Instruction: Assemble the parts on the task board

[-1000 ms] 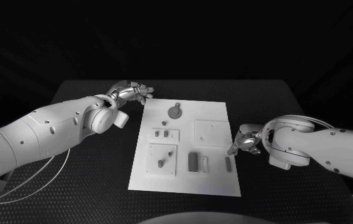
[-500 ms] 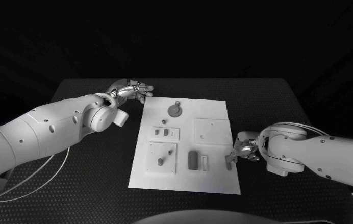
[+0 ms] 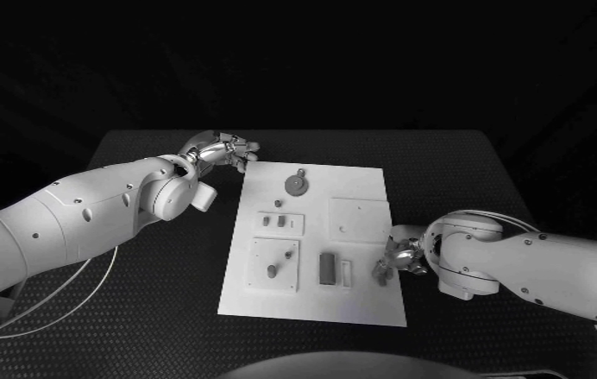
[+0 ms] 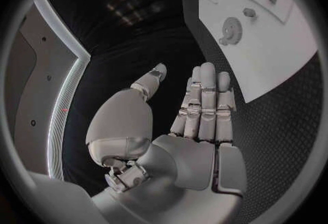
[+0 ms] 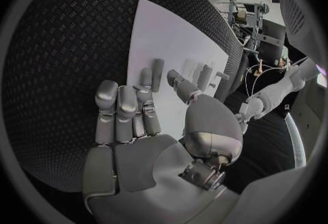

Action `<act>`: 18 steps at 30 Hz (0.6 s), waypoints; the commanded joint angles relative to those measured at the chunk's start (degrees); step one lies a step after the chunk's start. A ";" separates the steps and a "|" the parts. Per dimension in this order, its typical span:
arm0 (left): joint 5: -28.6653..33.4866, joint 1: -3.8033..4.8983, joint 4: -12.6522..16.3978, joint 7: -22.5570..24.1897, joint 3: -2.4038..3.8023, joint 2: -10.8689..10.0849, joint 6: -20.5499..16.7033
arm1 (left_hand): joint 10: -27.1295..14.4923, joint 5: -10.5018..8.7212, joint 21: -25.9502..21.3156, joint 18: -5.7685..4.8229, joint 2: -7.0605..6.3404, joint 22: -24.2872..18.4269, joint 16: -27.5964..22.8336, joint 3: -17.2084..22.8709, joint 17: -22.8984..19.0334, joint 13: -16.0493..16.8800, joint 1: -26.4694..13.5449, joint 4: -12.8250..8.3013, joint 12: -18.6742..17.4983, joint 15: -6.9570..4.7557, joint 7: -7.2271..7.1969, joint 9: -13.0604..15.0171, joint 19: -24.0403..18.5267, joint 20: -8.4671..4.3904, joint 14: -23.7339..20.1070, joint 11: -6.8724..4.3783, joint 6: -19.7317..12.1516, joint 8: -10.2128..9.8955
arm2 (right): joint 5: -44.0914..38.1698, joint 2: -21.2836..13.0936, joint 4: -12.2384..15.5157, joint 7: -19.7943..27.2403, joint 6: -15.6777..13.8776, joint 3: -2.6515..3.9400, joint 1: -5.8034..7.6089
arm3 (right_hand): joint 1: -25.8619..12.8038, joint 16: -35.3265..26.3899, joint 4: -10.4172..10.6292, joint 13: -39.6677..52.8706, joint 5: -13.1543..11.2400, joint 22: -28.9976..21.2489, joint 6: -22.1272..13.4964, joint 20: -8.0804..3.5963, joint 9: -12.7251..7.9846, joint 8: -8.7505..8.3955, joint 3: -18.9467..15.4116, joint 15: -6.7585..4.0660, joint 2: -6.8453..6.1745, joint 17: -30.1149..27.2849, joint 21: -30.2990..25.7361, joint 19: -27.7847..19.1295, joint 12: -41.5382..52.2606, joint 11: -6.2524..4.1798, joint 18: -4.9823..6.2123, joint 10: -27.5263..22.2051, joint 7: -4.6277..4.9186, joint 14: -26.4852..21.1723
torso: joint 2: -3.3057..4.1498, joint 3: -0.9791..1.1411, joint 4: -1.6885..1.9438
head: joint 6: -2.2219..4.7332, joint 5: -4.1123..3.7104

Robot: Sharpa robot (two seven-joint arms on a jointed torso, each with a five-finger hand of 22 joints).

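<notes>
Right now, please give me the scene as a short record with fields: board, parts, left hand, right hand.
board: white task board lying flat in the middle of the black table
parts: small grey pieces on the board, including a round one near its far edge
left hand: beside the board's far left corner, holding nothing
right hand: over the board's right edge, fingers at a small bar lying flat, grip unclear

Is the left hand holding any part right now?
No. In the left wrist view the left hand has its fingers out straight with nothing in them, beside the white task board.
</notes>
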 commanded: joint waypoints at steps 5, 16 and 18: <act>-0.14 0.04 0.19 0.61 0.03 0.00 0.82 | -0.14 -0.24 -0.22 0.56 0.05 0.65 -0.20 0.01 0.06 0.07 -0.57 0.32 0.26 0.12 -0.16 0.09 0.19 -0.59 -0.04 -0.14 -0.37 0.29 | -8.32 1.82 -0.34 -0.32 0.87 -0.83 -1.99 | 1.96 -0.13 -1.72 0.07 -0.33 -0.15 -0.80 -0.45 -0.40 -2.32 0.75 -0.14 0.80 -0.20 0.12 -0.12 0.25 -0.05 3.08 -0.05 0.15 -0.17 | 0.00 0.00 -0.07 | -0.20 0.28; -0.14 0.04 0.23 0.41 0.03 -0.11 0.95 | -0.15 -0.24 -0.23 0.56 0.09 0.67 -0.20 0.02 0.08 0.07 -0.58 0.36 0.26 0.12 -0.16 0.08 0.20 -0.59 -0.04 -0.14 -0.40 0.29 | -18.48 3.57 -0.21 -0.43 -1.03 -0.84 -3.56 | 8.54 -1.14 -3.01 0.17 -0.31 -0.42 -1.45 -0.53 -0.40 -2.69 4.24 0.05 0.76 -1.10 0.02 -0.40 -0.01 0.22 3.08 -0.38 0.44 -1.20 | -0.03 -0.01 -0.04 | -0.27 0.35; -0.14 0.04 0.26 0.39 0.03 -0.15 0.96 | -0.15 -0.24 -0.24 0.56 0.09 0.67 -0.20 0.02 0.08 0.07 -0.59 0.37 0.26 0.12 -0.16 0.08 0.20 -0.59 -0.04 -0.13 -0.41 0.29 | -18.33 3.52 -0.12 -0.42 -0.92 -0.84 -3.56 | 8.69 -1.23 -2.93 0.17 -0.26 -0.46 -1.62 -0.44 -0.47 -2.82 4.45 0.11 0.76 -1.16 0.00 -0.43 -0.05 0.30 3.08 -0.41 0.52 -1.26 | -0.01 -0.03 -0.06 | -0.30 0.31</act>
